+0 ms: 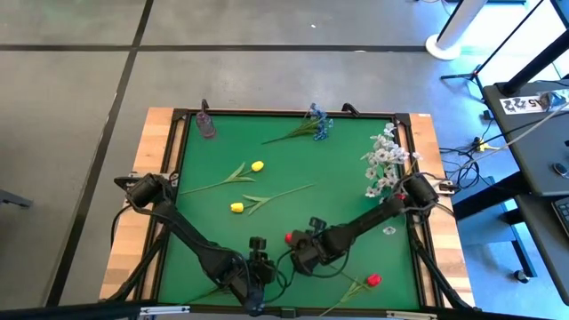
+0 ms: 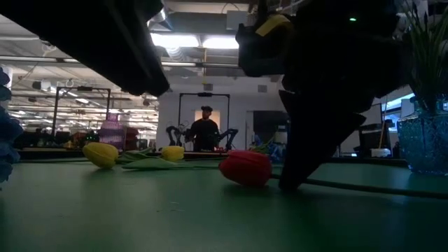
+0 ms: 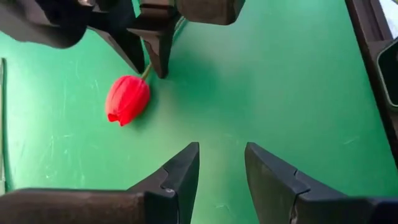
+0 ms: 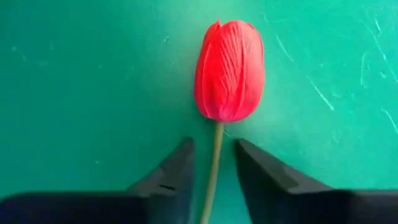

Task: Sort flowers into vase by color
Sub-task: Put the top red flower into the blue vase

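**Right gripper straddles a red tulip stem near the front edge**

Green felt covers the table [image 1: 338, 160], framed in wood. At the lower middle of the high view, the left gripper [image 1: 258, 267] waits with its fingers parted around nothing. Just right of it, the right gripper [image 4: 213, 163] is down on the felt, its fingers spread to either side of the red tulip's [image 4: 229, 68] thin stem, seemingly not yet pinching it, though the gap is narrow. A second red tulip [image 1: 372, 280] lies at lower right. Farther up, two yellow tulips [image 1: 237, 207] rest left of centre, white blossoms [image 1: 384, 160] stand at the right edge, and blue blossoms [image 1: 318, 123] lie near the top. Beyond the table, a person [image 2: 204, 129] stands in the room.
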Tool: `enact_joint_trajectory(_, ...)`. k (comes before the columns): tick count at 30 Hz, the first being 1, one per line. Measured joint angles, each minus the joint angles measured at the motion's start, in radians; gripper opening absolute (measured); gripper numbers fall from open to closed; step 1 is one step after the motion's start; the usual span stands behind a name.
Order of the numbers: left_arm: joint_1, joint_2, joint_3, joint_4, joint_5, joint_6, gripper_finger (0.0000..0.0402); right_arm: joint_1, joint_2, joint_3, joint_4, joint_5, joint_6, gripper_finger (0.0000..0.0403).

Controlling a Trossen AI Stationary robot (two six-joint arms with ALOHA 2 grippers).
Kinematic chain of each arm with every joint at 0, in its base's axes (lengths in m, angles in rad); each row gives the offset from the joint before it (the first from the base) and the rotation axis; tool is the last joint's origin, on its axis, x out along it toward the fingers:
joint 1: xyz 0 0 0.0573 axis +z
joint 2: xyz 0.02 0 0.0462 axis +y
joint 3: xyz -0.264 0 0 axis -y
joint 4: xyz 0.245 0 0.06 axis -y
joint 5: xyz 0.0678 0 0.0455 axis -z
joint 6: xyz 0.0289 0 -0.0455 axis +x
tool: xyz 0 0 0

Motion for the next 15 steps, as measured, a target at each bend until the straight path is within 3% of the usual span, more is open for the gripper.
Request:
enact_joint_trajectory(4,-0.007,-0.005,0.0,-0.016,-0.011,0.019,0.0125,-0.011,0.001,-0.001,0.021,-0.018,-0.048,0.0014)
enact_joint_trajectory(10,-0.054,-0.078,0.0,-0.113,-0.119,-0.05,0.0125,-0.007,-0.024,0.017,0.076,-0.015,-0.098,0.002)
enact_joint_trajectory(15,-0.124,-0.165,0.0,-0.205,-0.23,-0.135,0.0125,0.034,-0.204,0.055,0.149,0.153,-0.23,0.0009)
